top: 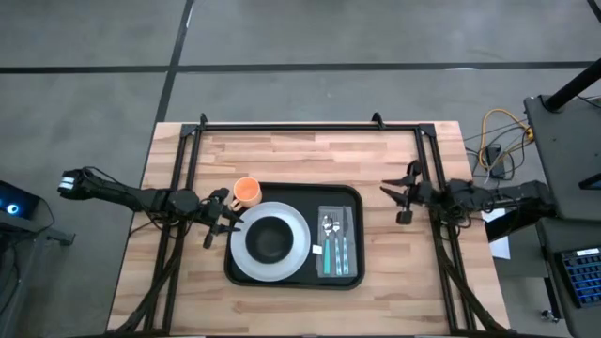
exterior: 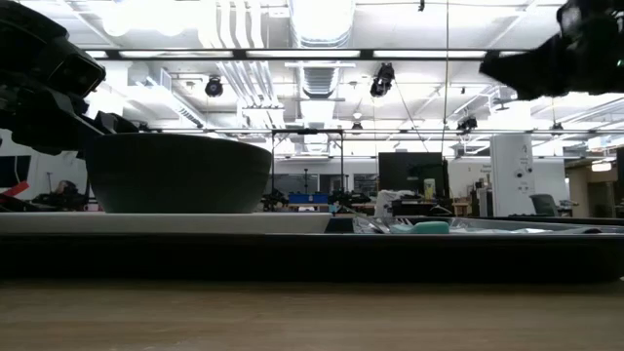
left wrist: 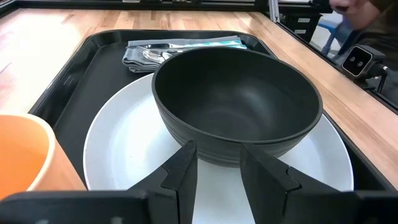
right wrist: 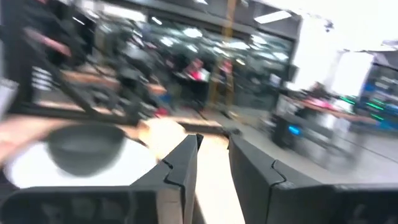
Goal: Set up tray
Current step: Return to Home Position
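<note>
The black tray (top: 354, 272) lies mid-table. On its left half a white plate (top: 242, 258) carries a dark bowl (top: 270, 238); on its right half cutlery (top: 331, 235) lies on a folded grey cloth (top: 344, 218). An orange cup (top: 246, 192) stands at the tray's far left corner; whether inside the rim, I cannot tell. My left gripper (top: 225, 222) hovers open at the tray's left edge, pointing at the bowl (left wrist: 236, 99) over the plate (left wrist: 124, 143). My right gripper (top: 394, 202) is open in the air right of the tray.
A black metal frame (top: 310, 126) runs along the table's far edge and down both sides. Bare wood lies on the far side of the tray (top: 310, 155) and between the tray and the right gripper. In the low view the tray's near rim (exterior: 312, 255) spans the picture.
</note>
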You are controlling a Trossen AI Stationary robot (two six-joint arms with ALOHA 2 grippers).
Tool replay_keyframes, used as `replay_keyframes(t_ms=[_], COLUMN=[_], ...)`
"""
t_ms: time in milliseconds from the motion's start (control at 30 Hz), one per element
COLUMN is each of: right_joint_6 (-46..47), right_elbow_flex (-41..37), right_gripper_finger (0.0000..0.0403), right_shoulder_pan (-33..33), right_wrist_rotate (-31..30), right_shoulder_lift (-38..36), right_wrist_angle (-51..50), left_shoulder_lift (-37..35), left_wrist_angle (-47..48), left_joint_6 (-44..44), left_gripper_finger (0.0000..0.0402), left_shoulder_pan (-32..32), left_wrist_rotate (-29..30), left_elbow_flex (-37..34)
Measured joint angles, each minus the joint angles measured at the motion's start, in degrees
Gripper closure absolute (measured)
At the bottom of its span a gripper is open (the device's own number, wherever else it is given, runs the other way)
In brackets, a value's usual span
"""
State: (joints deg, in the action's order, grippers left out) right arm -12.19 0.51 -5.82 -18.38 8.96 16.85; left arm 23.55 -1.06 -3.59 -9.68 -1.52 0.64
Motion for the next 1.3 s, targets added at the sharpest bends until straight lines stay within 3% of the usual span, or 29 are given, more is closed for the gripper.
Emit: replay_keyframes(t_ms=[133, 233, 633, 933, 1300], right_joint_6=[-1.3, -3.0, -4.6, 4.7, 4.7], right_elbow_flex=[0.0, 0.0, 0.1, 0.1, 0.1], right_gripper_finger=[0.0316, 0.032, 0.0333, 0.032, 0.0324], right_shoulder_pan=[0.0, 0.0, 0.0, 0.0, 0.0], right_wrist_rotate=[-6.5, -7.6, -9.2, -9.1, -9.1], right_shoulder_lift=[-2.2, -3.4, -2.7, -2.8, -2.8], right_wrist_angle=[-7.6, -13.2, -13.2, -13.2, -13.2], left_shoulder_lift=[0.0, 0.0, 0.0, 0.0, 0.0], left_wrist_angle=[0.0, 0.0, 0.0, 0.0, 0.0], left_joint_6=[0.0, 0.0, 0.0, 0.0, 0.0], left_gripper_finger=[0.03, 0.03, 0.03, 0.03, 0.03], left_shoulder_pan=[0.0, 0.0, 0.0, 0.0, 0.0], left_wrist_rotate=[0.0, 0.0, 0.0, 0.0, 0.0], left_elbow_flex=[0.0, 0.0, 0.0, 0.0, 0.0])
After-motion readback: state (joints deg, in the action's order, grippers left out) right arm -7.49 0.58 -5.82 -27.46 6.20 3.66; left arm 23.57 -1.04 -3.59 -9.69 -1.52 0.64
